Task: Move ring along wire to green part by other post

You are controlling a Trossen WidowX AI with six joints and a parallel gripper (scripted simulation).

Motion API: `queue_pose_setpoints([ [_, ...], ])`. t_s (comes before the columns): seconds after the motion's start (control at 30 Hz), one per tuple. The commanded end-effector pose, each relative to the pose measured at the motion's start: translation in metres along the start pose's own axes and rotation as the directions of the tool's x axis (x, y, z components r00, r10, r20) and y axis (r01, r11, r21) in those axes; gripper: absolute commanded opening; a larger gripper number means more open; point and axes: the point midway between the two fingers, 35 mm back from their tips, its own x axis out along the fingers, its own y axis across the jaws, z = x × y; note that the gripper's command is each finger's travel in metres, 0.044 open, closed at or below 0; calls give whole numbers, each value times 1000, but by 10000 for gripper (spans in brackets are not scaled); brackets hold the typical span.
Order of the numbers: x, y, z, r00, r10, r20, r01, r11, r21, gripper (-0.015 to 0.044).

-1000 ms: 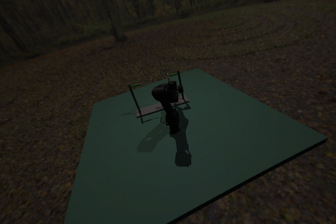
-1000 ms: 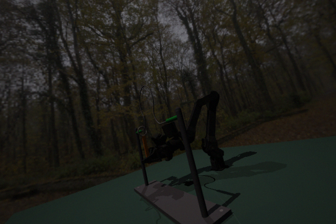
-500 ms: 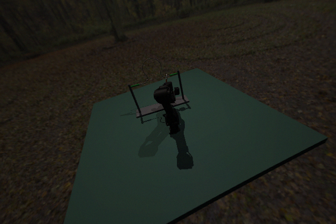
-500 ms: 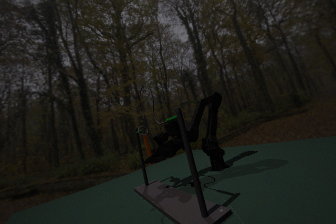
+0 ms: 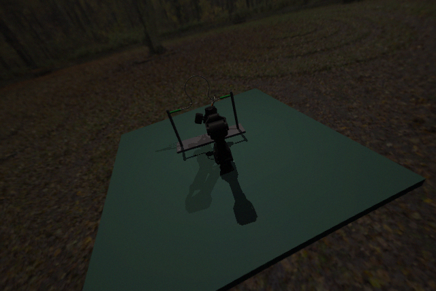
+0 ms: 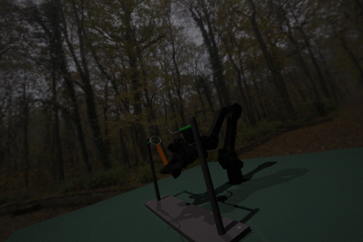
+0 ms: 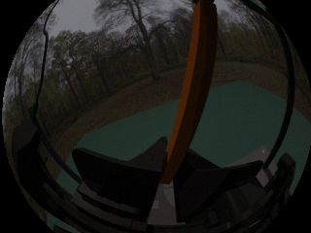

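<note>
The ring (image 6: 155, 144) (image 5: 212, 99) is around the grey wire (image 6: 165, 109) (image 5: 184, 87), just inward of the far green part (image 5: 225, 96) (image 6: 149, 142); whether ring and wire touch is too small to tell. The orange handle (image 6: 161, 155) (image 7: 191, 87) slants down from the ring. My gripper (image 6: 167, 168) (image 7: 169, 142) is shut on the handle's lower end; the arm hides its tips in the top view. The other green part (image 5: 175, 110) (image 6: 185, 128) is at the opposite post. The wire rises in a tall loop between the green parts.
The post by the ring (image 5: 234, 112) (image 6: 152, 169) and the opposite post (image 5: 175, 129) (image 6: 206, 172) stand on a flat base board (image 5: 191, 144) (image 6: 187, 221) on the green table (image 5: 299, 182). The arm reaches in from the near side, below the wire.
</note>
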Motion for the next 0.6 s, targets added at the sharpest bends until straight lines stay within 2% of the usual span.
queue_pose_setpoints([
  [0.0,-5,16,5,1000,24,-18,-23,997,78,-150],
  [0.57,-34,61,15,966,158,-203,-77,931,358,-150],
])
